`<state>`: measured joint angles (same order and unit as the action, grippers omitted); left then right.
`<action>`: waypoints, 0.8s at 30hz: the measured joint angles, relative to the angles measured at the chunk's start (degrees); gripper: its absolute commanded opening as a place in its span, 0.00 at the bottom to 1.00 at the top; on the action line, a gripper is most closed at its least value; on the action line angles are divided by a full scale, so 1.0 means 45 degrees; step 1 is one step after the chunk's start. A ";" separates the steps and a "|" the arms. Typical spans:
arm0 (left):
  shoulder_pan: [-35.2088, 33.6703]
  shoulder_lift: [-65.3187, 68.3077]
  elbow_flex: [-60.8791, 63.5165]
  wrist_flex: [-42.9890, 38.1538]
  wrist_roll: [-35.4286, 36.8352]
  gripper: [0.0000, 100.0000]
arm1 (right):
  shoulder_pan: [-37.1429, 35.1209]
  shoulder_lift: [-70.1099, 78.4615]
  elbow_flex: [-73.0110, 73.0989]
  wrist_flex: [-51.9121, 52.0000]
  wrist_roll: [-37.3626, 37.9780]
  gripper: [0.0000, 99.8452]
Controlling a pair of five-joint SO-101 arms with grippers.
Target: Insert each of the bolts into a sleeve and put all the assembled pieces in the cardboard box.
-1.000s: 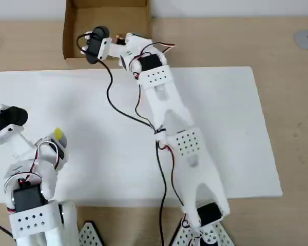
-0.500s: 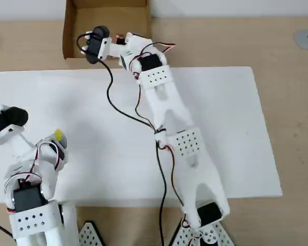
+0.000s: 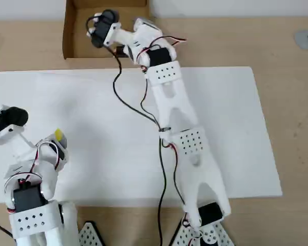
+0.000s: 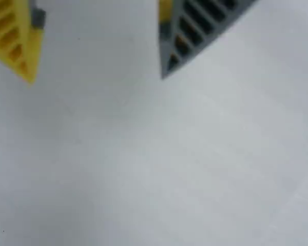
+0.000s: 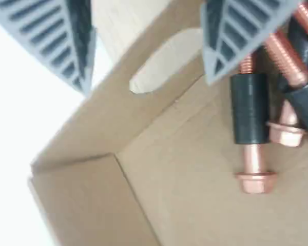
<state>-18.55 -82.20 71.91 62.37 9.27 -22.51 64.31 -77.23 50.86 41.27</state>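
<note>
My right gripper (image 5: 149, 84) hangs open over the near corner of the cardboard box (image 5: 97, 205), with nothing between its grey fingers (image 5: 56, 36). Inside the box lie copper bolts in black sleeves (image 5: 250, 115), beside one fingertip. From above, the right arm (image 3: 143, 38) stretches across the mat to the cardboard box (image 3: 67, 36) at the far left. My left gripper (image 4: 95, 77) is open just above the bare white mat (image 4: 154, 169), one finger yellow (image 4: 15, 41), one grey. In the high view the left gripper (image 3: 59, 137) sits near the mat's left front.
A white mat (image 3: 220, 128) covers most of the wooden table. The right arm's black cable (image 3: 124, 102) trails across the mat's middle. A grey disc (image 3: 307, 38) lies at the far right edge.
The right arm has pushed farther away from its base, carrying its gripper back and right toward the box's right wall. The left arm has not moved.
</note>
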 measured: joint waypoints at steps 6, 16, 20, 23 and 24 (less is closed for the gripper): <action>0.0000 0.0000 0.0000 0.0000 0.0000 0.17 | 0.0313 0.0000 -0.1856 0.1641 -0.2032 0.18; 0.0000 0.0000 0.0000 0.0000 0.0000 0.17 | 0.1407 -0.1289 -0.3477 0.5665 -0.8713 0.18; 0.0000 0.0000 0.0000 0.0000 0.0254 0.17 | 0.1446 -0.1582 -0.3556 0.6134 -1.1136 0.18; 0.0000 0.0000 0.0000 0.0000 0.0274 0.17 | 0.1446 -0.1368 -0.3282 0.5021 -1.1585 0.18; 0.0000 0.0000 0.0000 0.0000 0.0274 0.17 | 0.1446 -0.1192 -0.3126 0.4298 -1.1643 0.18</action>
<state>-18.55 -82.20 71.91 62.37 10.51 -16.00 58.95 -91.30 70.20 -11.12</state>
